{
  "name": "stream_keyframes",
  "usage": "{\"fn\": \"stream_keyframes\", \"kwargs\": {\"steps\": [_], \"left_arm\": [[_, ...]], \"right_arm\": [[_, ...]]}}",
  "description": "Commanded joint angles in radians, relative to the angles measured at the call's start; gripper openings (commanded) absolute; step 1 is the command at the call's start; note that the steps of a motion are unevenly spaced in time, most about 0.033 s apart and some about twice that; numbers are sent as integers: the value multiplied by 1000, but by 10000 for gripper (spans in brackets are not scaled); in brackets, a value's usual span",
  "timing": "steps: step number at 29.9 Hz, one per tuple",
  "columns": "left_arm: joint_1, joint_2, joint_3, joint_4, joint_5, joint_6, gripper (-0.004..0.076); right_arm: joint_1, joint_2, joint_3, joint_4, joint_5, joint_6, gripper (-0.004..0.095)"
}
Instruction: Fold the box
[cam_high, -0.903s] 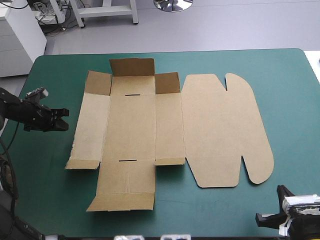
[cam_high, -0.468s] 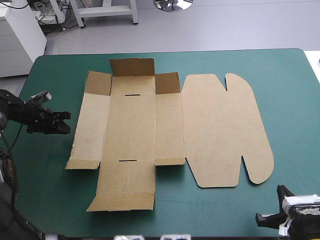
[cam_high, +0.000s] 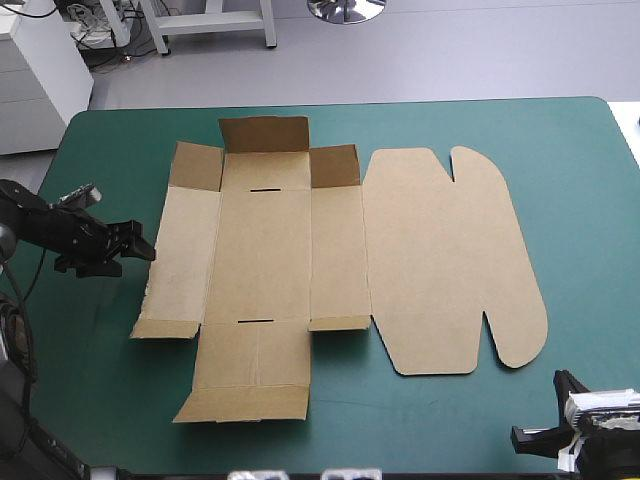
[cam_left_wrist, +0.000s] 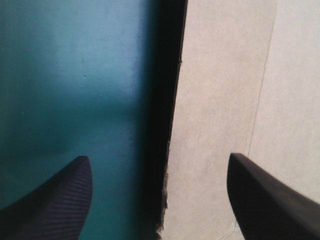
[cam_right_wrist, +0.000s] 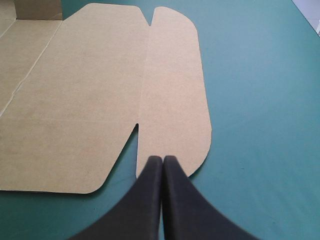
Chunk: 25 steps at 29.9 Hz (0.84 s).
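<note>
The brown box (cam_high: 300, 260) lies unfolded on the teal-green cover, its rounded lid panel (cam_high: 450, 260) toward the right. The small flaps along its far edge stand slightly raised. My left gripper (cam_high: 138, 245) sits low at the box's left edge with its black fingers open. In the left wrist view that edge (cam_left_wrist: 172, 125) runs up between the two spread fingers of the gripper (cam_left_wrist: 160, 200); one finger is over the cover, the other over the board (cam_left_wrist: 225, 100). My right gripper (cam_high: 530, 435) rests near the table's front right corner, shut. Its tip (cam_right_wrist: 162, 160) points at the lid's rounded flap (cam_right_wrist: 172, 85).
Bare teal-green cover (cam_high: 570, 170) lies to the right of the lid and along the front edge (cam_high: 420, 420). A strip of cover (cam_high: 100, 180) separates the box from the table's left edge.
My left gripper has slid right to the box's left edge, and its fingers have opened from shut. The box and the right gripper have not moved.
</note>
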Motion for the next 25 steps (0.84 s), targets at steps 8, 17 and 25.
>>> {"fn": "stream_keyframes", "kwargs": {"steps": [8,17,25], "left_arm": [[-22,-33,18,-87,34,-51,548],[-134,22,63,-89,73,-62,548],[-221,42,64,-90,83,-82,547]], "right_arm": [[-2,-29,-29,9,-69,-1,-19],[-2,-29,-29,9,-69,-1,-19],[-2,-29,-29,9,-69,-1,-19]]}}
